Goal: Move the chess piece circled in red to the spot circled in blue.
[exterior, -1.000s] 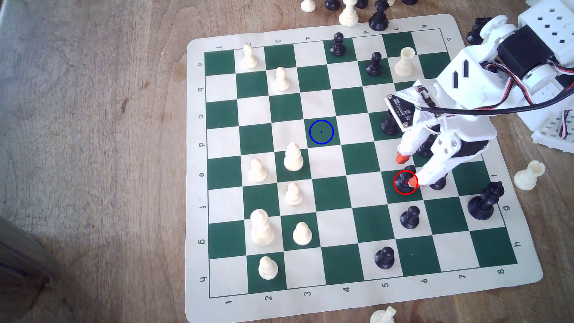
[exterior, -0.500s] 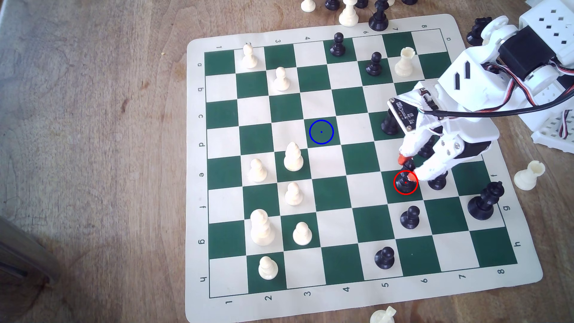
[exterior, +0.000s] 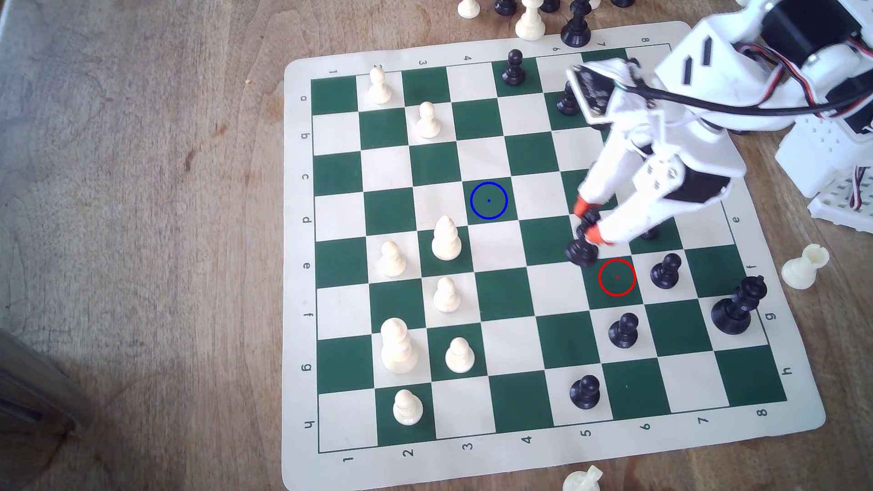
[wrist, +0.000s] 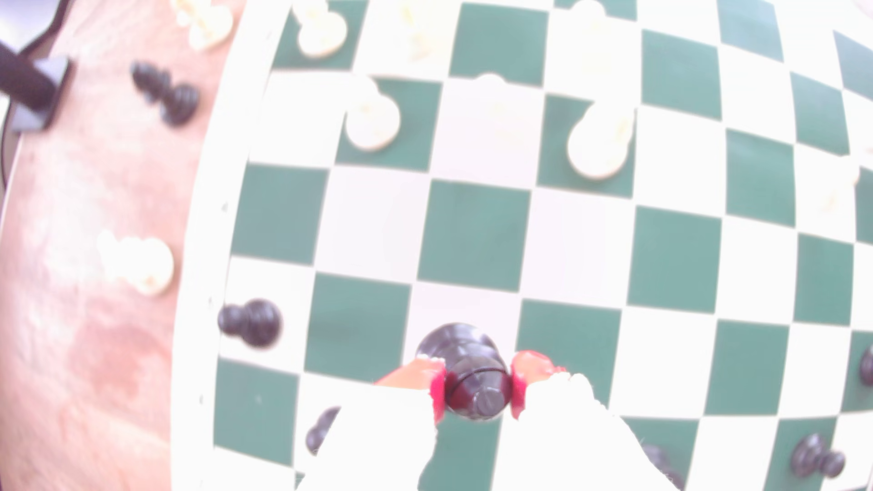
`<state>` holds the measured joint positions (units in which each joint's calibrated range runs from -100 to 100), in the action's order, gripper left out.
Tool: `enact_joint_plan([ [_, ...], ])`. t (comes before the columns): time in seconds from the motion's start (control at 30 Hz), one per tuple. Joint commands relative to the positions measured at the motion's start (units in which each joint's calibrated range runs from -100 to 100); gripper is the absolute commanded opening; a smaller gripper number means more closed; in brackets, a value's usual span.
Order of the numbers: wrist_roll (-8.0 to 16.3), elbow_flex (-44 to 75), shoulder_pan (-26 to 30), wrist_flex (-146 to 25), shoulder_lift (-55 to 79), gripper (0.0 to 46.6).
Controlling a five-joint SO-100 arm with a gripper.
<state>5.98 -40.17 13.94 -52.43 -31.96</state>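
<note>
Gripper (exterior: 587,221) squeezed tight on the chess piece (exterior: 584,245), tilted, up off the board (exterior: 765,427). Between red ring (exterior: 617,277) and the spot (exterior: 489,200).

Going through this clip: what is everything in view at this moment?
Green-and-cream chess mat: one, on wooden table.
Cream pieces: eight, mat's half at exterior view's left.
Black pawns: at least five, right half.
Tall black crowned piece: one, right edge.
Spare pieces: cream and black, beyond top edge.
Cream rook: one, off mat.
Blue-ringed green square: one, empty.
Red-ringed green square: one, empty.
Black bishop-like piece: one, in gripper.
White orange-tipped gripper: one, clamping it.
</note>
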Motion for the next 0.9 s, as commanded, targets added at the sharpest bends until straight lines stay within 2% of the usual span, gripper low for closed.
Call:
enact_joint_plan([
  [0.0, -1.42, 15.60, -4.51, -2.28, 4.97, 0.7],
  [0.27, -2.93, 19.14, -11.79, 3.95, 18.98, 0.7],
  [0.47, -3.91, 19.14, -13.04, 4.19, 22.46, 0.8],
  [0.87, -4.15, 19.59, -13.04, 6.81, 28.40, 1.0],
])
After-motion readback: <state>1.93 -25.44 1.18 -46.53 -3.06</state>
